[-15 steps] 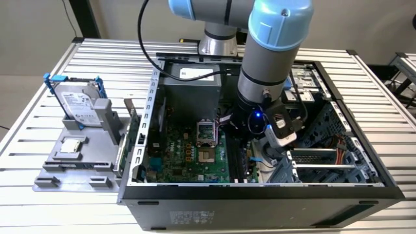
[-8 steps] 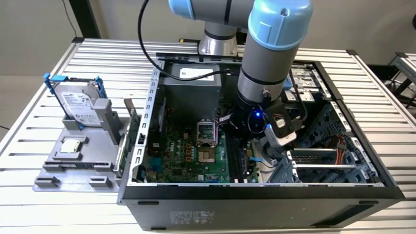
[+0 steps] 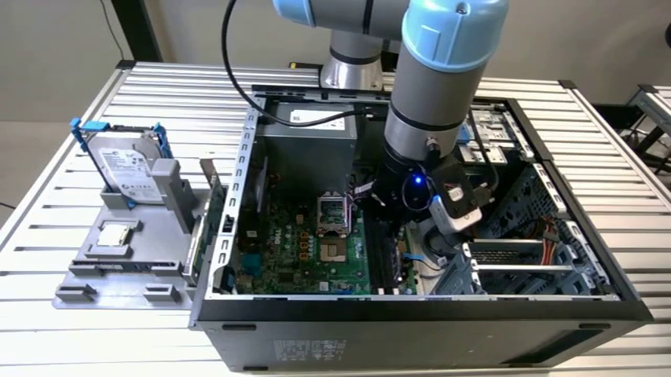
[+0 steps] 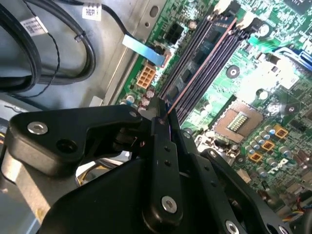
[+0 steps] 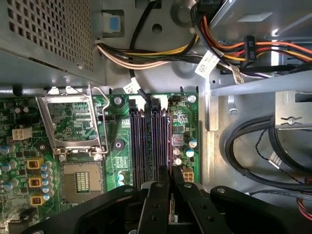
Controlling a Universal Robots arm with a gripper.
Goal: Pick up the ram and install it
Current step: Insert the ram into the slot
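My gripper (image 3: 404, 214) reaches down into the open computer case (image 3: 419, 310), over the black memory slots (image 5: 146, 146) of the green motherboard (image 3: 304, 251). In the second wrist view the ram (image 4: 200, 62) is a thin dark stick seen nearly edge-on. It stands along one slot and runs from the fingertips toward the white latches (image 4: 248, 19). The black fingers (image 4: 161, 146) sit close together on its near end, so my gripper (image 4: 163, 114) is shut on the ram. In the first wrist view my gripper (image 5: 170, 184) sits at the slots' near end.
An open processor socket (image 5: 80, 178) lies beside the slots. Cable bundles (image 5: 253, 146) and the power supply (image 3: 304, 133) crowd the case, and a drive cage (image 3: 504, 259) stands on the exterior view's right. Outside, a grey tray (image 3: 105, 275) holds a hard drive (image 3: 131, 169) and a square chip (image 3: 115, 236).
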